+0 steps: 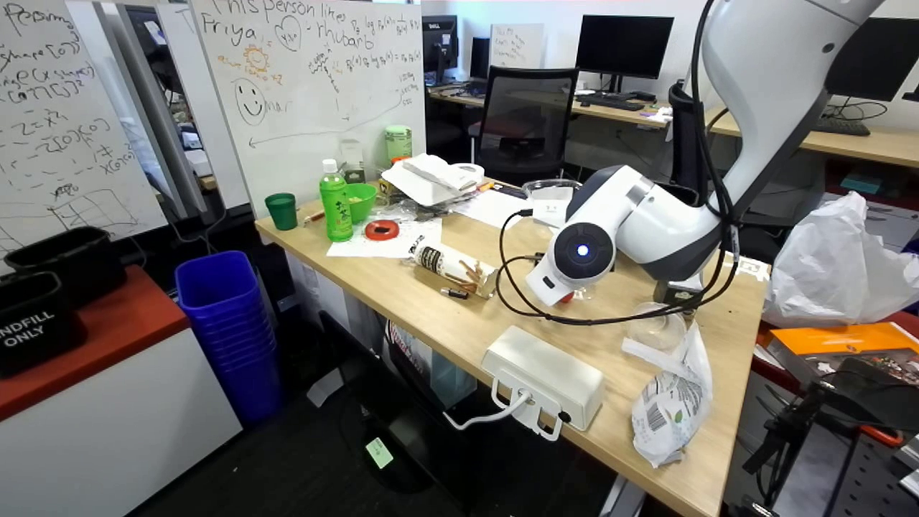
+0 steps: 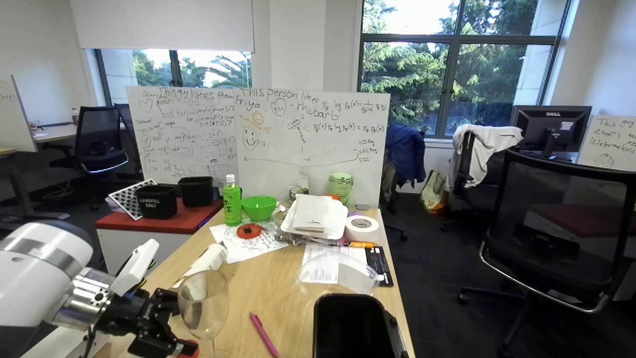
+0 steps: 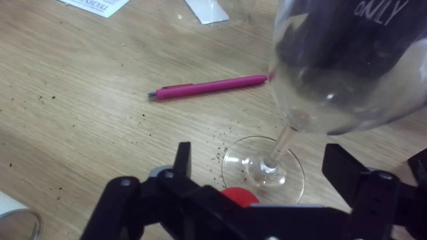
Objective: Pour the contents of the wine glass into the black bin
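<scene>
Bright daylight through the windows (image 2: pixel 467 74)

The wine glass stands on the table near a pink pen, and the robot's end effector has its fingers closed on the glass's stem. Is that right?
Not quite: the end effector isn't closed on the stem. The wrist view shows its fingers standing open, with space between each and the stem. The rest holds: the wine glass stands on the table near a pink pen.
</scene>
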Available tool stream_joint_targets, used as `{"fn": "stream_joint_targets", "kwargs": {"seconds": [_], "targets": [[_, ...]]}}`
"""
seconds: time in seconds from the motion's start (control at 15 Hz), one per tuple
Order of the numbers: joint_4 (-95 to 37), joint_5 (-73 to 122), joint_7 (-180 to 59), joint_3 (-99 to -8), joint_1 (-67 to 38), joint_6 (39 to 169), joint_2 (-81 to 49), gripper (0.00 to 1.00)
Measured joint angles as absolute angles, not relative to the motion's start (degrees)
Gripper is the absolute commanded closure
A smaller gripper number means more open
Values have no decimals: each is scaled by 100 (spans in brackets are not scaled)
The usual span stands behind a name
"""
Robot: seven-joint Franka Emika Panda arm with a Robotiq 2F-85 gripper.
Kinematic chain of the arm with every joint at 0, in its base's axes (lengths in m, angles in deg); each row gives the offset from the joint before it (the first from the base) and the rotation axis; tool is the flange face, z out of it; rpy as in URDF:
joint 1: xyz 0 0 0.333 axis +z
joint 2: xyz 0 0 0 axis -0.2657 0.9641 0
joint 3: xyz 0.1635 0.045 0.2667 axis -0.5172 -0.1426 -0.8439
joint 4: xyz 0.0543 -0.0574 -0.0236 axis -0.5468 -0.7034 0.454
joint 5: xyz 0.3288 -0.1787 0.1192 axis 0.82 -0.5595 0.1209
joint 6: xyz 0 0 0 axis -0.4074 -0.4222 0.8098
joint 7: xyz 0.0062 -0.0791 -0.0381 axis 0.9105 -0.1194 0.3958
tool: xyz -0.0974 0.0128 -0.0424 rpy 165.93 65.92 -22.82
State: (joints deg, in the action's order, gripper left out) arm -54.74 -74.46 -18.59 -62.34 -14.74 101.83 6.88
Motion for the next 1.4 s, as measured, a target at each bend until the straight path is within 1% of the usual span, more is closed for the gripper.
{"fn": "stream_joint_targets", "kwargs": {"seconds": [0.4, 0.87, 1.13, 1.4], "targets": [[-5700, -7311, -1446, -6176, -1585, 10741, 411, 0], [-6258, -7187, -1218, -6154, -1608, 11348, -251, 0], [-6498, -7195, -1001, -6103, -1680, 12087, -580, 0], [-6600, -7441, -939, -6029, -1819, 13195, -868, 0]]}}
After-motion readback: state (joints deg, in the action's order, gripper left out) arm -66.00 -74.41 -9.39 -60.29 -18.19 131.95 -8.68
